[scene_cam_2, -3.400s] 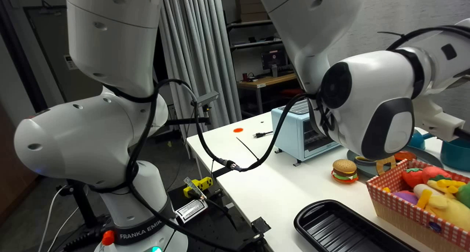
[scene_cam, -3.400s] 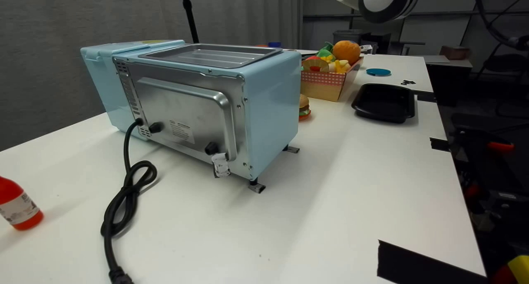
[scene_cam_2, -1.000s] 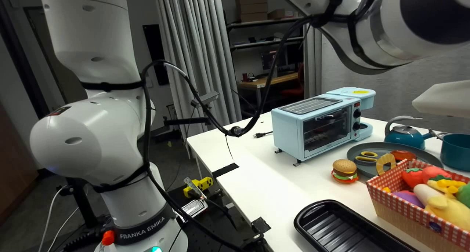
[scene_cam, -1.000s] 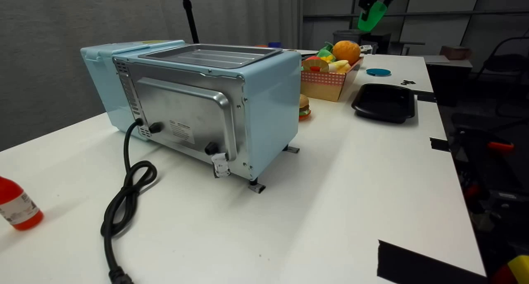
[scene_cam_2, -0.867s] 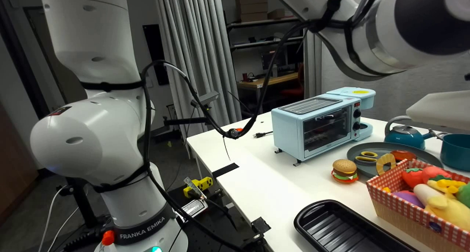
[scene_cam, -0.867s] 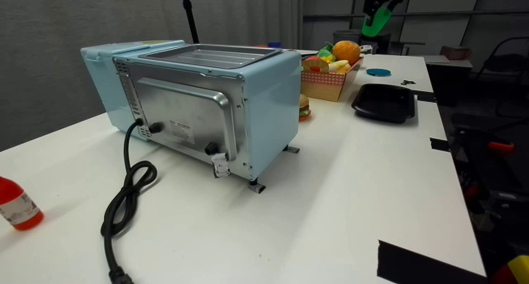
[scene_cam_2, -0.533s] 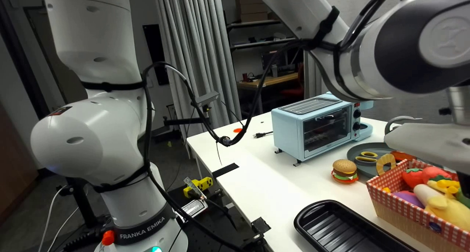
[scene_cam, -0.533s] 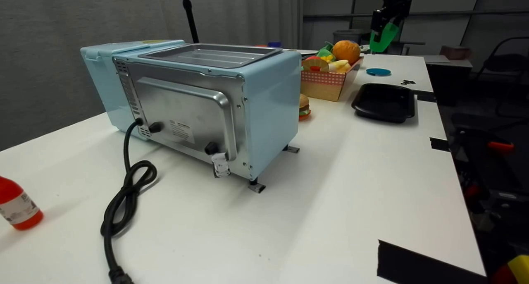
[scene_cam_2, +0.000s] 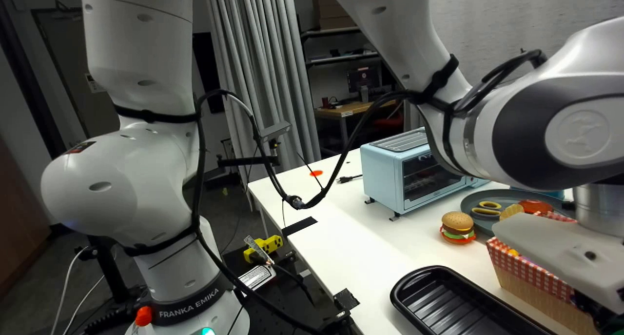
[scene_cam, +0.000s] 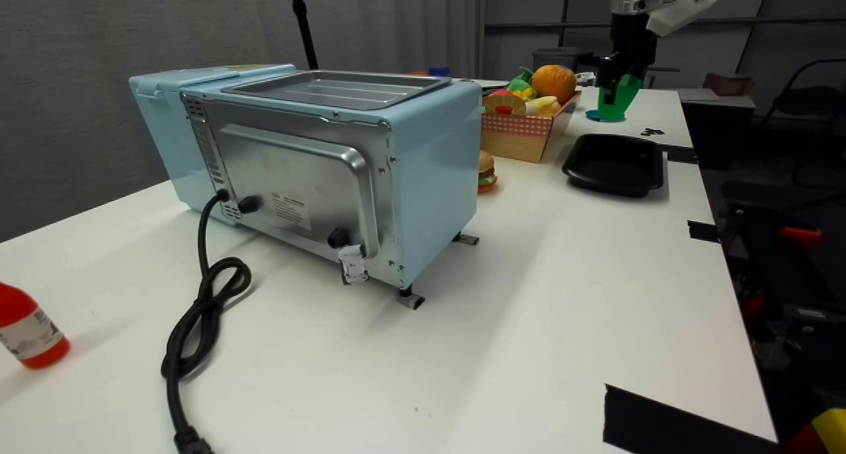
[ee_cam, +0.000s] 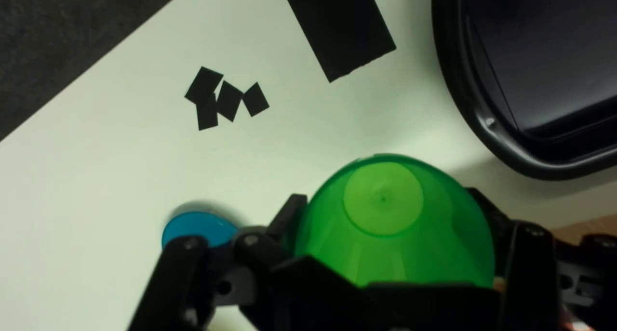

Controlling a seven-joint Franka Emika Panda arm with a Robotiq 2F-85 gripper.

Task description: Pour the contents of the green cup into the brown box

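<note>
One green cup (scene_cam: pixel 624 97), gripped in the robot's hand (ee_cam: pixel 388 210), near the brown box (scene_cam: pixel 512 141).
The hand clasps the cup from both sides, and it leans a little, mouth upward; from where I stand I can't tell whether its base touches the bench (scene_cam: pixel 542 295). In the wrist view it shows between a blue disc (ee_cam: pixel 197 227) and the black tray (ee_cam: pixel 494 121). Just beside the tray stands the box, heaped with toy fruit (scene_cam: pixel 554 82), a big orange one uppermost, and a toy burger (scene_cam_2: pixel 457 226) sits between box and light blue toaster oven (scene_cam_2: pixel 385 174).
</note>
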